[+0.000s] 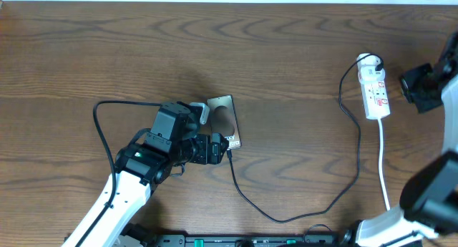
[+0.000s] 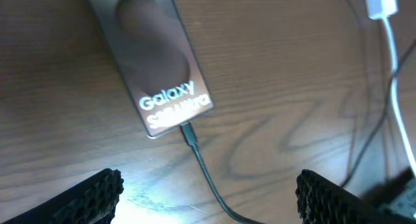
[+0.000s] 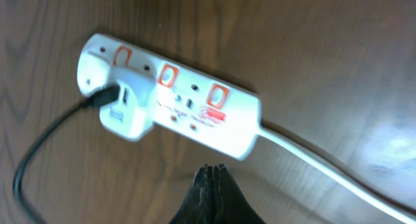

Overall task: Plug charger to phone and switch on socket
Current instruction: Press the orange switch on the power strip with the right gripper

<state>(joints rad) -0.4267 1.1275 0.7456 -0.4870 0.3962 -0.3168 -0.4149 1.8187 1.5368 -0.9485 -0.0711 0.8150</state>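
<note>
One step looking done: charger [image 2: 190,134] is sitting plugged into phone [image 2: 153,55].
Both hanging empty: left claw [image 2: 208,198] gaping wide, right claw [image 3: 211,191] pinched shut, hovering at 3 o'clock of socket [image 3: 195,107]; switch-on pending.

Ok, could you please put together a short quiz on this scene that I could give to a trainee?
1. True or false: the charger has its plug tip at the end of the phone nearest the Galaxy lettering.
2. The left gripper is: A) shut on the charger; B) open, with one finger on each side of the charger; C) clamped on the phone.
3. Fill in: at the socket, the charger enters a white ____ plugged in at one end.
Key: 1 true; 2 B; 3 adapter.
</note>
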